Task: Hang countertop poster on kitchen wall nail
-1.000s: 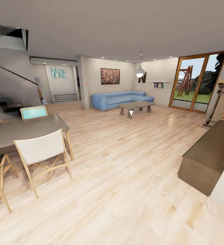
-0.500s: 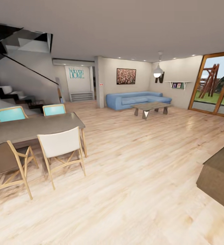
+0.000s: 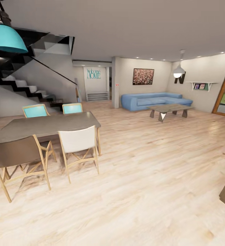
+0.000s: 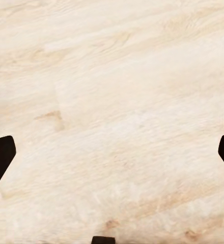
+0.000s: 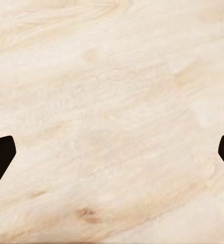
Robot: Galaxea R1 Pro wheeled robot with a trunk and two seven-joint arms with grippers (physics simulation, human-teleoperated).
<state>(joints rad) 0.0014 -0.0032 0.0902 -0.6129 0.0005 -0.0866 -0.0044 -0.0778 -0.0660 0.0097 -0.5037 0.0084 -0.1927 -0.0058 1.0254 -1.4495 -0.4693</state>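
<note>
Each end effector, left [image 4: 112, 152] and right [image 5: 112, 152], hangs spread apart and empty over pale plank floor [image 3: 153, 177]. No poster or kitchen in sight; the turn should carry on carefully past the grey dining surface [image 3: 47, 124].

Pale blond wood-grain floor [image 3: 143, 177] with darker knots. By the grey-brown dining table [image 3: 47, 124]: two turquoise chairs [image 3: 35, 111], one white chair [image 3: 78, 140], one brown chair [image 3: 18, 153]. A turquoise lamp [image 3: 8, 37] hangs above the table. Beyond it, a blue sofa [image 3: 153, 100] under a speckled red-brown painting [image 3: 143, 76].
</note>
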